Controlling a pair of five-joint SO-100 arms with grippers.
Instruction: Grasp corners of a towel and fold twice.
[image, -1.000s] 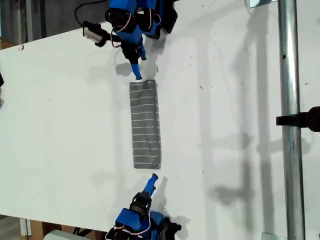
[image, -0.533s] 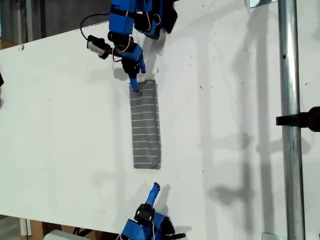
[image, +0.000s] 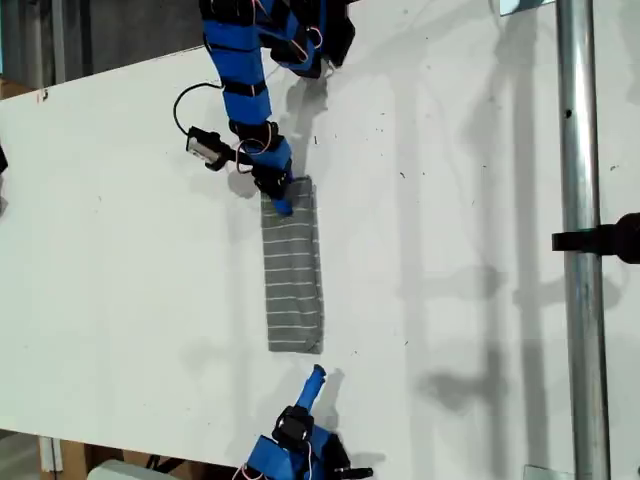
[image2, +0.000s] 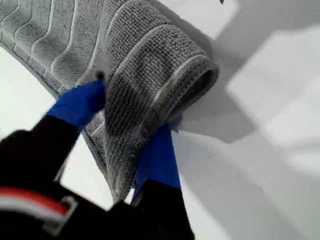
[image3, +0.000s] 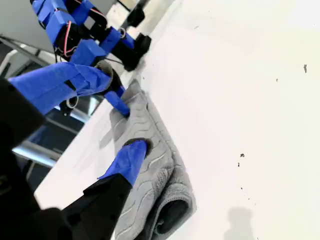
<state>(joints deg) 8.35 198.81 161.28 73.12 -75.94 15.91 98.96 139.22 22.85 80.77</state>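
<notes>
My first gripper (image2: 127, 132) pinches the soft, floppy towel (image: 292, 270) at its 12 o'clock end; my second gripper (image3: 112, 117) hangs open.

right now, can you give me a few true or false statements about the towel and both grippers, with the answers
1. The towel lies folded into a long narrow strip on the white table. True.
2. My first gripper is open and clear of the cloth. False: it is shut on the end of the towel that lies toward the top of the exterior view.
3. My second gripper is clamped on the towel. False: it is open, hovering near the opposite end and holding nothing.
4. The towel is grey with thin white stripes. True.
5. A metal pole runs down the exterior view's right. True.
6. The towel hangs off the table edge. False: it rests wholly on the tabletop.
</notes>
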